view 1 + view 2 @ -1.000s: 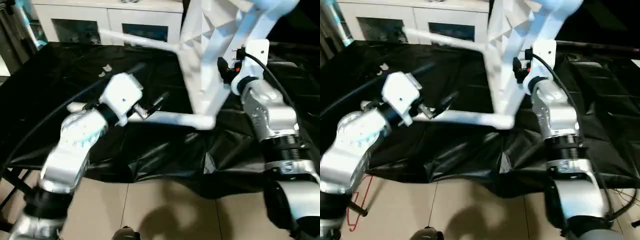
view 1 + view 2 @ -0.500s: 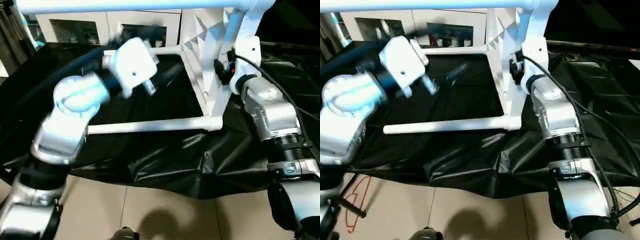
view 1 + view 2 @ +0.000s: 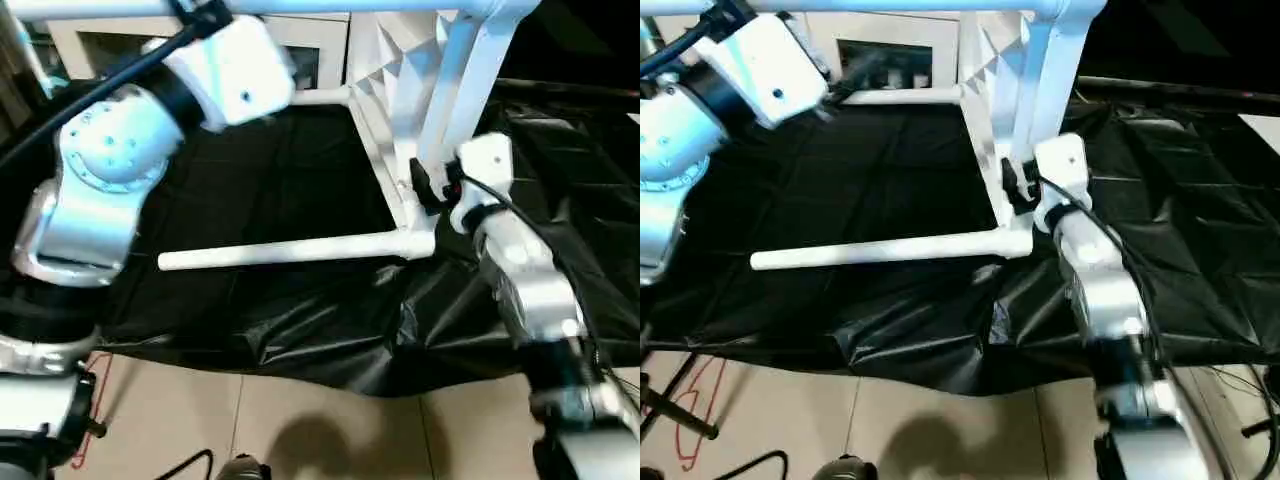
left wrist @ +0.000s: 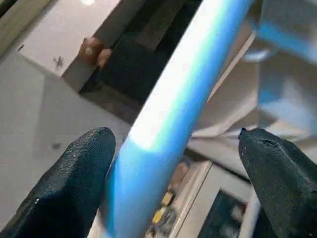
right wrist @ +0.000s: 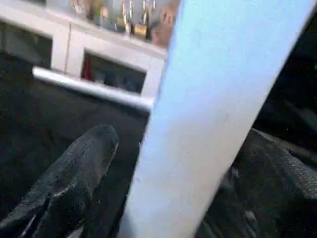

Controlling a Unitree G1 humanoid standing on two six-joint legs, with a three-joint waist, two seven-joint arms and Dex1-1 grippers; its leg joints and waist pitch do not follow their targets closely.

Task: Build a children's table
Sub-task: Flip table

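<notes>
Since a second ago, left arm swung up from low over the black sheet (image 3: 300, 320) to the top leg (image 3: 890, 6); left gripper (image 4: 173, 163) open, fingers (image 4: 74, 173) spread either side of that tube, not clamped. Tabletop (image 3: 400, 90) standing on edge mid-scene, lower leg (image 3: 290, 248) lying out leftward over the sheet near its front edge, white cabinet (image 3: 310, 50) behind. Right gripper (image 5: 168, 163) straddling an upright leg (image 5: 208, 99), open, seen close by its wrist camera.
</notes>
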